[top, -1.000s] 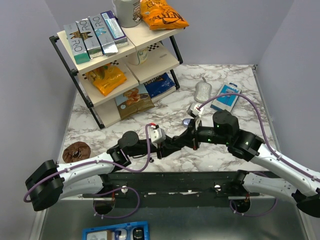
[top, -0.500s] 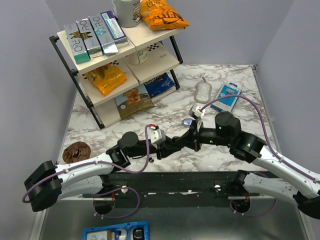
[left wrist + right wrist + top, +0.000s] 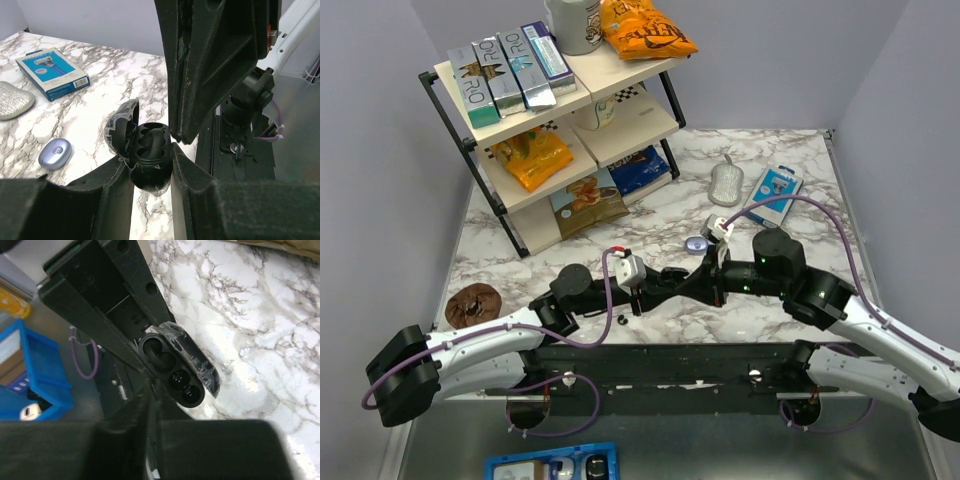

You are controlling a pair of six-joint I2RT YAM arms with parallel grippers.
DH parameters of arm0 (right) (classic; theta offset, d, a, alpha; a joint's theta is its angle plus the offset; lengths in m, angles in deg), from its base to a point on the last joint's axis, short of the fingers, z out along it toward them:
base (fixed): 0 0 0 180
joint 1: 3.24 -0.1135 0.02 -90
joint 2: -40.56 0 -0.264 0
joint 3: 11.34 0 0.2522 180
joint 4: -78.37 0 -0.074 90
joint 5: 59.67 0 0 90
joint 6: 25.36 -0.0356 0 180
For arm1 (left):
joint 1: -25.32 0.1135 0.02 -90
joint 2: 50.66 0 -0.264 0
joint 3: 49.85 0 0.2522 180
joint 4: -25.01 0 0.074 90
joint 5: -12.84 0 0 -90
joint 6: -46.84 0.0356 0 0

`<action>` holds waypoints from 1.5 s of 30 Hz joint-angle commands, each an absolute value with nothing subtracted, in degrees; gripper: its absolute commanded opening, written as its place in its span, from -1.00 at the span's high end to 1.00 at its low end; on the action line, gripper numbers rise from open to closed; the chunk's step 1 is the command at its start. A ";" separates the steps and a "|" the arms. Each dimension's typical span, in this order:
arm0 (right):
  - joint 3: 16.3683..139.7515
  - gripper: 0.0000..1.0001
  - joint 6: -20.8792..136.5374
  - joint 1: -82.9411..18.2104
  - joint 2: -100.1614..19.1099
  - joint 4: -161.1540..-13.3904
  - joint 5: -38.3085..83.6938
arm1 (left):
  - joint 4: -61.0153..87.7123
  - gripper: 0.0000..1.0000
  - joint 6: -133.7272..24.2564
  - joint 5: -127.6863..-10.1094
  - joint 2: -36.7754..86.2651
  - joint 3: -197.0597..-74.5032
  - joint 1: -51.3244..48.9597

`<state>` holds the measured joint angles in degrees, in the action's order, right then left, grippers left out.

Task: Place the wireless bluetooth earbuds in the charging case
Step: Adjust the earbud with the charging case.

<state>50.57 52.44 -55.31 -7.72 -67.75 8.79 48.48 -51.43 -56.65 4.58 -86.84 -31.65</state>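
The black charging case (image 3: 150,175) hangs above the marble, lid open, pinched at its lower body by my left gripper (image 3: 149,157), which is shut on it. One glossy black earbud (image 3: 156,140) lies inside a socket of the case, and shows as a curved shape (image 3: 156,357) in the right wrist view. Beside it two round sockets (image 3: 184,386) look bare. My right gripper (image 3: 150,385) hovers mostly sideways at the case rim (image 3: 174,135). Its fingers are parted by only a thin slit, with nothing between them. In the top view both grippers meet mid-table (image 3: 675,282).
A lilac oval case (image 3: 696,243) lies just behind the grippers. A razor box (image 3: 772,193) and a silver mesh pouch (image 3: 725,183) are at back right. A snack rack (image 3: 560,120) fills the back left, and a cookie (image 3: 472,303) lies near left. A tiny black speck (image 3: 620,321) lies on the marble.
The right arm has drawn back a little toward the near right and the left wrist has shifted slightly left. The two grippers stay together at the case.
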 commanded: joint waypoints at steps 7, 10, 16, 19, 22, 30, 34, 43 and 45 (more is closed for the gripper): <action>57.27 0.21 57.25 -55.53 -7.08 -62.84 7.84 | 46.40 1.00 -51.24 -51.78 4.80 -87.34 -31.64; 59.46 0.21 59.89 -55.62 -8.31 -59.15 6.69 | 45.79 1.00 -50.89 -48.61 4.54 -87.26 -31.64; 60.96 0.21 62.36 -55.53 -10.07 -55.26 3.35 | 45.61 1.00 -49.40 -44.99 4.36 -87.34 -31.64; 60.96 0.21 62.45 -55.62 -10.24 -55.00 0.72 | 44.21 1.00 -48.69 -43.50 4.71 -88.13 -31.64; 60.70 0.21 62.62 -56.06 -10.60 -54.56 0.54 | 43.94 1.00 -48.08 -42.71 5.06 -88.66 -31.64; 60.00 0.21 62.27 -56.41 -11.39 -55.17 0.45 | 43.41 1.00 -47.81 -42.09 6.64 -90.24 -31.64; 59.47 0.21 61.92 -56.59 -11.56 -55.87 2.47 | 43.24 1.00 -47.90 -41.48 7.52 -91.12 -31.64; 58.94 0.22 61.74 -56.59 -11.30 -56.93 8.62 | 43.06 1.00 -48.34 -41.21 7.96 -91.56 -31.64; 58.94 0.22 61.83 -56.59 -11.65 -56.93 8.89 | 43.06 1.00 -48.52 -41.21 8.05 -91.56 -31.64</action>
